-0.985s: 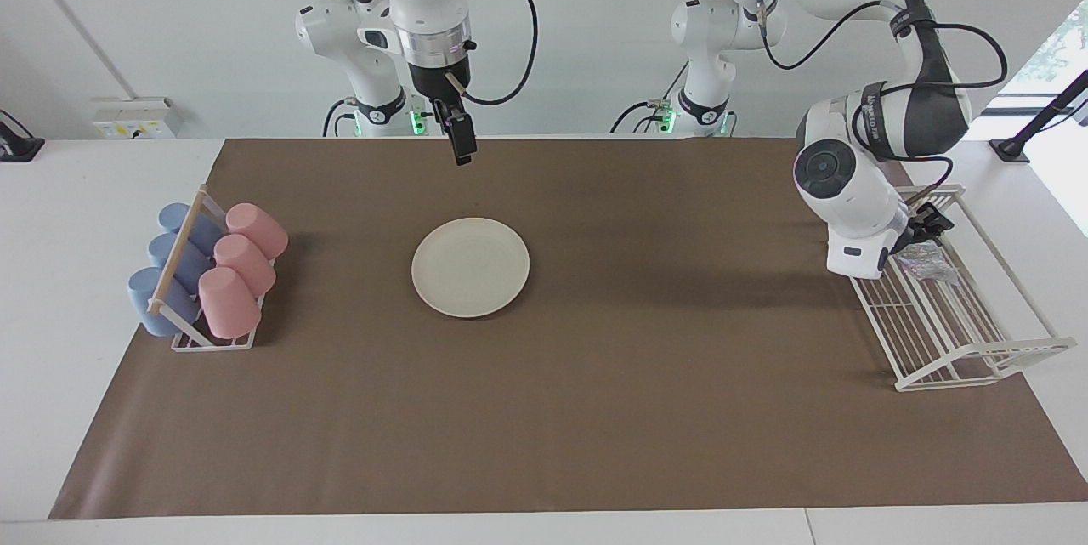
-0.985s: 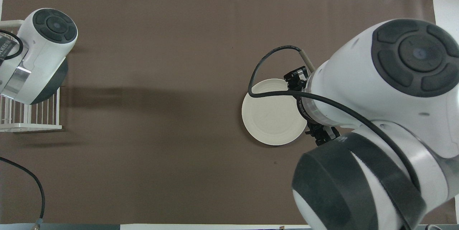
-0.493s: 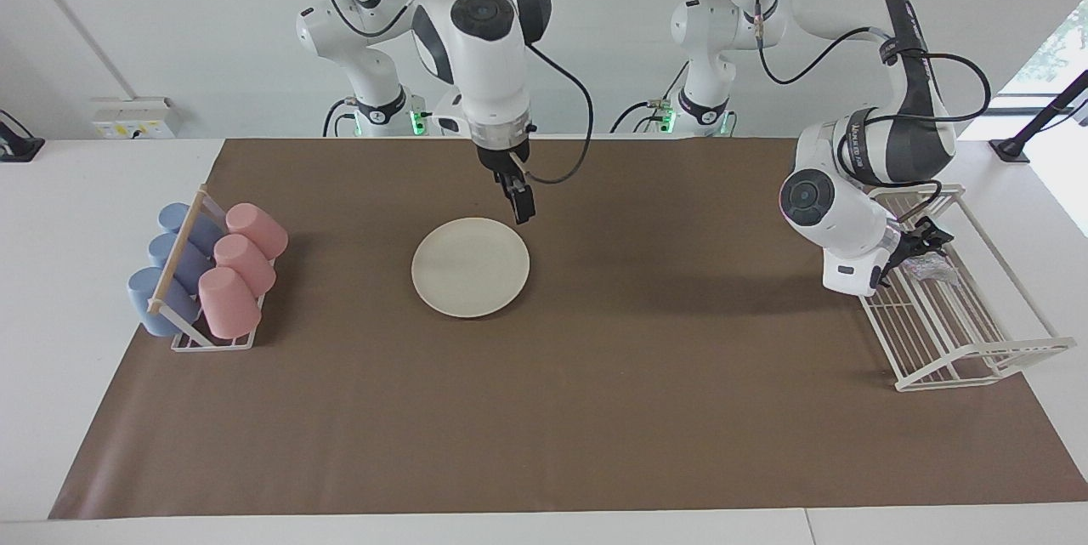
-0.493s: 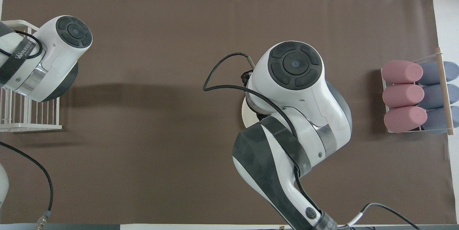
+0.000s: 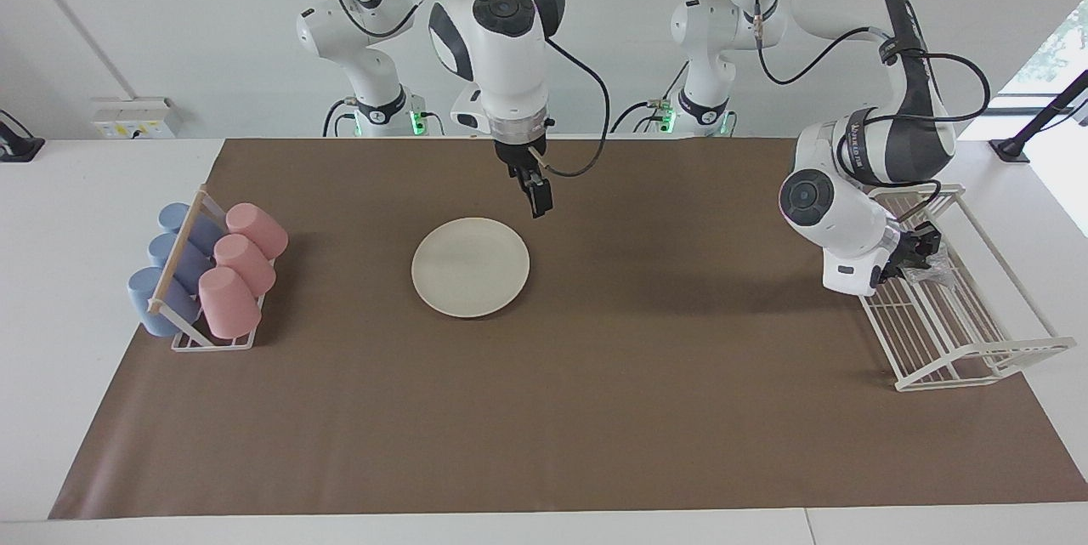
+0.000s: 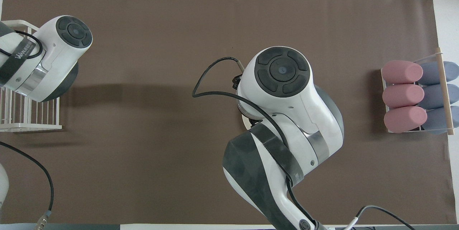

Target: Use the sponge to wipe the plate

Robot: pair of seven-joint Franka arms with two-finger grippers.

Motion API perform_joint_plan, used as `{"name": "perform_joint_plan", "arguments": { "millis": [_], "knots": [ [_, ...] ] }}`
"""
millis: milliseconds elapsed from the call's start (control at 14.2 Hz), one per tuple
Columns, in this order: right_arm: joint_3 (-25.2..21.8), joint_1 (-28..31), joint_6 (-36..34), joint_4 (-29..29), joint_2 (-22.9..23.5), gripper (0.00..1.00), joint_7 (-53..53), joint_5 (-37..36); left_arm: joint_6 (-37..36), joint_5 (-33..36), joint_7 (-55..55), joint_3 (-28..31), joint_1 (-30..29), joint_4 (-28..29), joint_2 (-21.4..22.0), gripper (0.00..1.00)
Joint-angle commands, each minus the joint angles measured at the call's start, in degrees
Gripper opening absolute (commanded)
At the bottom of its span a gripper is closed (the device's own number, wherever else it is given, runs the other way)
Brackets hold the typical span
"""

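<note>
Brown matting covers the table in the facing view, and the plate (image 5: 470,266) lies flat and bare on it, near the middle of the table. The right gripper (image 5: 538,203) hangs open and empty over the mat just beside the plate's rim. At the left arm's end, the left gripper (image 5: 916,251) is down in the white wire rack (image 5: 986,365), right at the sponge (image 5: 929,272) – whether it has closed on the sponge we cannot tell. Pink and blue cups (image 5: 229,269) lie in a holder at the right arm's end of the table, well apart from everything else. In the overhead view, the right arm covers nearly the whole plate (image 6: 245,122), leaving only a sliver of its rim, and the left arm's wrist hides both the sponge and its gripper above the rack (image 6: 28,117). We judge the risks to be these: the soft, wrinkly sponge may snag on the rack's wires or slip out as it is lifted – a shallow pinch would cause that. The unheld plate may also skid on the mat under wiping pressure, and the two arms could crowd each other over the plate.
</note>
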State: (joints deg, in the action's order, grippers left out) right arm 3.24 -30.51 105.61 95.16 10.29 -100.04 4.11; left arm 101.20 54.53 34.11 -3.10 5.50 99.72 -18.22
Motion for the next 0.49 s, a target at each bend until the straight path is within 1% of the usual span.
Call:
{"name": "perform_joint_plan", "arguments": {
  "millis": [0, 141, 282, 352, 422],
  "knots": [
    [-0.2, 0.5, 1.2, 0.3, -0.2, 1.0, -1.1, 1.8, -1.0, 0.9, 1.0, 0.2, 0.7, 0.7, 0.9, 0.0],
    [-0.2, 0.5, 1.6, 0.3, -0.2, 1.0, -2.0, 1.8, -1.0, 0.4, 1.0, 0.2, 0.7, 0.3, 1.2, 0.0],
    [-0.2, 0.5, 2.6, 0.2, -0.1, 1.0, -8.1, 1.8, -2.1, -0.2, 0.4, 0.0, 0.7, -1.9, 1.4, 0.0],
    [-0.2, -0.1, 4.0, 0.0, 0.0, 1.0, -11.3, 1.7, -3.0, -2.3, 0.3, 0.0, 0.7, -3.6, 1.6, 0.0],
    [-0.2, -0.2, 5.7, 0.2, 0.0, 1.0, -13.2, 1.2, -4.3, -6.7, 0.3, 0.0, 0.8, -6.3, 1.7, 0.0]
  ]
}}
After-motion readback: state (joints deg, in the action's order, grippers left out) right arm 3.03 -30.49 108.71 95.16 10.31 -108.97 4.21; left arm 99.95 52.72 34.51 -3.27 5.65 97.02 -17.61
